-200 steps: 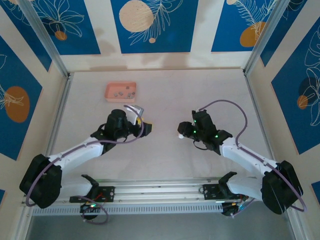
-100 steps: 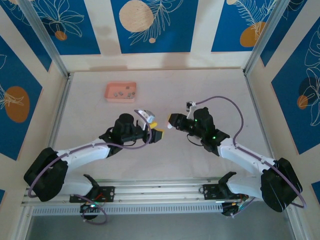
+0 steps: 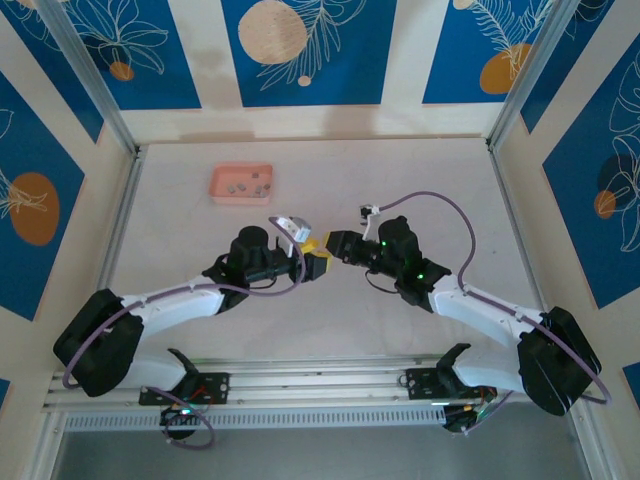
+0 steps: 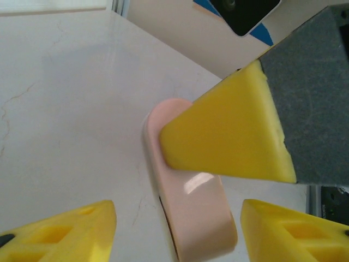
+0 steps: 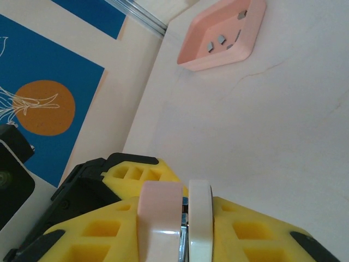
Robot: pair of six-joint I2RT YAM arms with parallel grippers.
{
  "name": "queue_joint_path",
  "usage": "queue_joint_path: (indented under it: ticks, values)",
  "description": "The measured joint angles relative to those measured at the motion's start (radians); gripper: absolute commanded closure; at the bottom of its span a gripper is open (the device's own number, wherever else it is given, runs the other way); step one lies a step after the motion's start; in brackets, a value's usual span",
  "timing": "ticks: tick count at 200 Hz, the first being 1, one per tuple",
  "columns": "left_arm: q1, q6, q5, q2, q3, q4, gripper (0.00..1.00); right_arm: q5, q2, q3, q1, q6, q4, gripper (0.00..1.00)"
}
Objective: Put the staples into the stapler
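Observation:
Above mid-table, my right gripper [image 5: 174, 215] is shut on the stapler [image 5: 159, 218], whose pink and white halves stand side by side between its yellow fingers [image 5: 256, 229]. My left gripper [image 4: 179, 221] faces it, open. The stapler's pink end [image 4: 191, 218] sits between the left fingers [image 4: 60, 234] with a gap on each side. In the top view the two grippers meet tip to tip, left [image 3: 312, 262] and right [image 3: 338, 245]. The staples [image 3: 248, 185] lie as small grey pieces in the pink tray [image 3: 216, 186] at the back left; the right wrist view also has the staples [image 5: 221, 39] in the tray [image 5: 218, 57].
A metal rail [image 3: 320, 385] runs along the near edge between the arm bases. Blue patterned walls [image 3: 300, 50] close in the table at the back and sides. The pale tabletop [image 3: 430, 180] is bare to the right of the tray.
Both arms have swung inward and met at mid-table. The right gripper has brought the stapler leftward between the left fingers, which have narrowed a little.

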Motion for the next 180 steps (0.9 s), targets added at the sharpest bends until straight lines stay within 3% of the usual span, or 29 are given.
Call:
queue_joint_path:
  ticks: [34, 89, 116, 151, 180]
  values:
    - [-0.001, 0.0, 0.0, 0.0, 0.0, 0.021, 0.46, 0.0, 0.002, 0.01, 0.011, 0.0, 0.012, 0.69]
    - [-0.005, -0.006, -0.001, -0.001, -0.01, 0.058, 0.73, 0.01, 0.003, 0.015, 0.022, -0.008, 0.027, 0.68]
    - [-0.005, 0.002, -0.009, -0.008, -0.018, 0.065, 0.83, 0.017, 0.002, 0.015, 0.027, -0.029, 0.027, 0.57]
    - [-0.005, 0.021, -0.019, -0.031, -0.051, 0.085, 0.85, 0.006, -0.039, 0.015, 0.029, -0.09, 0.021, 0.35]
    - [-0.005, 0.052, -0.026, -0.036, -0.104, 0.135, 0.87, -0.024, -0.118, 0.017, -0.009, -0.18, -0.006, 0.29]
